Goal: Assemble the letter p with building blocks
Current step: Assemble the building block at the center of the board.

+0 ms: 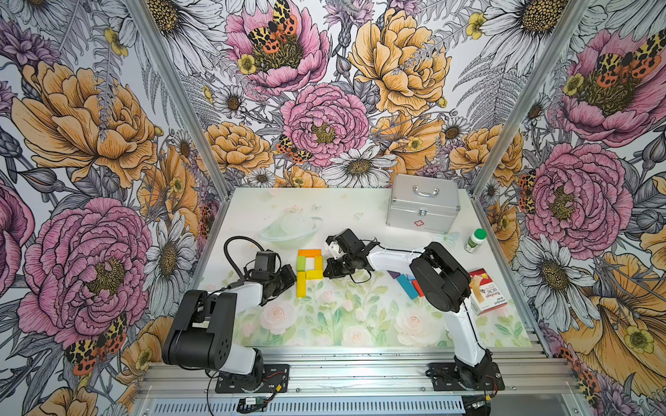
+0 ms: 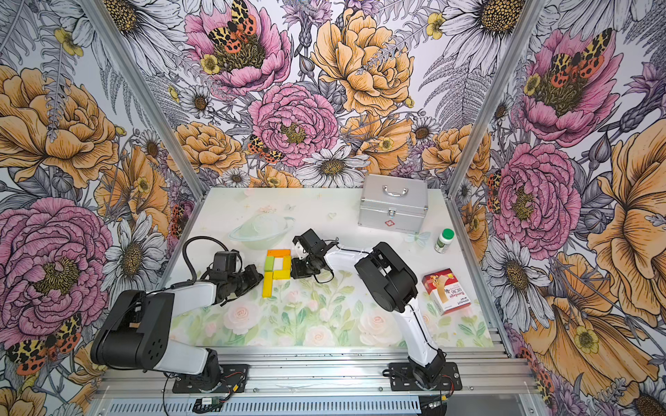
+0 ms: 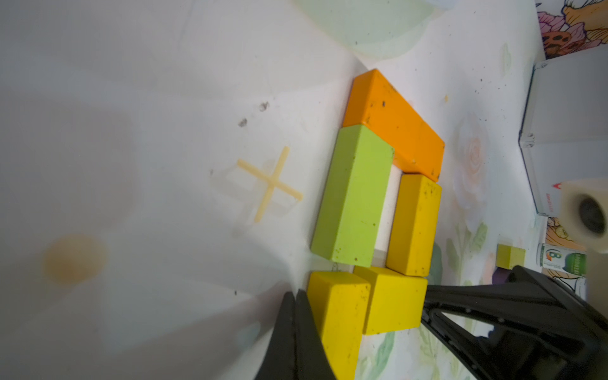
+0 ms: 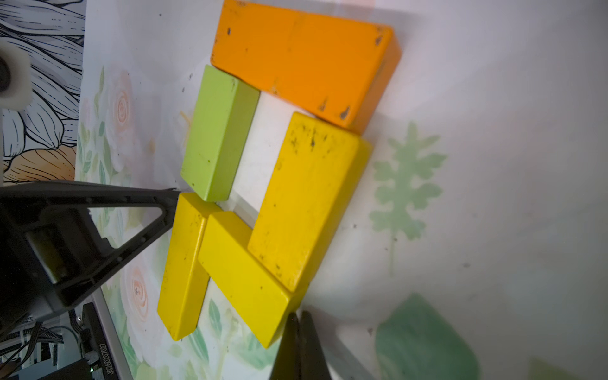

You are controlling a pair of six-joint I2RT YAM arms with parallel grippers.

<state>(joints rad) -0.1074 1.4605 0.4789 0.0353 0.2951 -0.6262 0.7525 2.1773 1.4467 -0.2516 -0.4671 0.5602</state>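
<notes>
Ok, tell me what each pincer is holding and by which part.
Nothing is held. The left pincer and right pincer are both shut and empty, tips beside the P's yellow blocks.

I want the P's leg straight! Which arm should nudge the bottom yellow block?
Left, probably: the shut left gripper sits beside the bottom yellow block, on its outside; the right gripper is across the P.

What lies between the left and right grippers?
The blocks forming the P, with left gripper and right gripper shut at its sides; both top views show this.
</notes>
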